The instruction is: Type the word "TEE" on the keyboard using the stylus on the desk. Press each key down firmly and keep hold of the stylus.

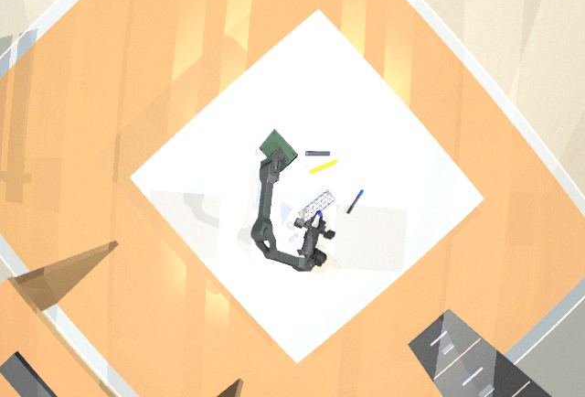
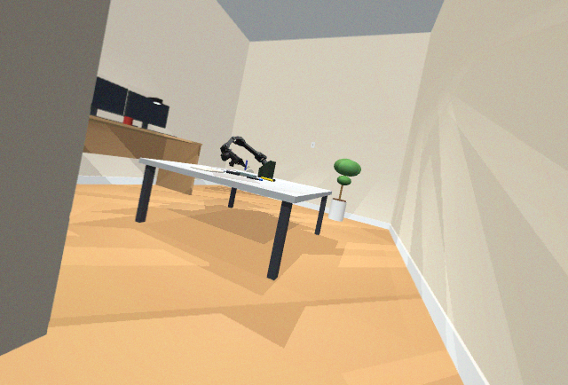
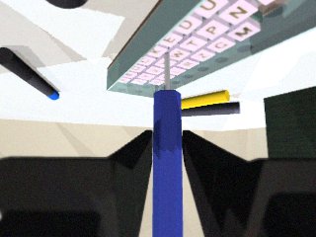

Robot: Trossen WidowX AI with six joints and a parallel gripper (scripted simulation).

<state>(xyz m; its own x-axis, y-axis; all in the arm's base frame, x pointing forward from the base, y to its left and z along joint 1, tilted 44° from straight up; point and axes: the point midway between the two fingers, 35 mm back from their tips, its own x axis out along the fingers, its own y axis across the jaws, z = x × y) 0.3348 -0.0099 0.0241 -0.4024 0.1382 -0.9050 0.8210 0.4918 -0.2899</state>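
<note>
In the wrist view the keyboard runs off the top and right edges, so only some keys show, and the far ones are hard to read. The stylus is cut by the bottom edge. Whether its thin tip touches a key cannot be told. The black pen runs off the left edge.
</note>
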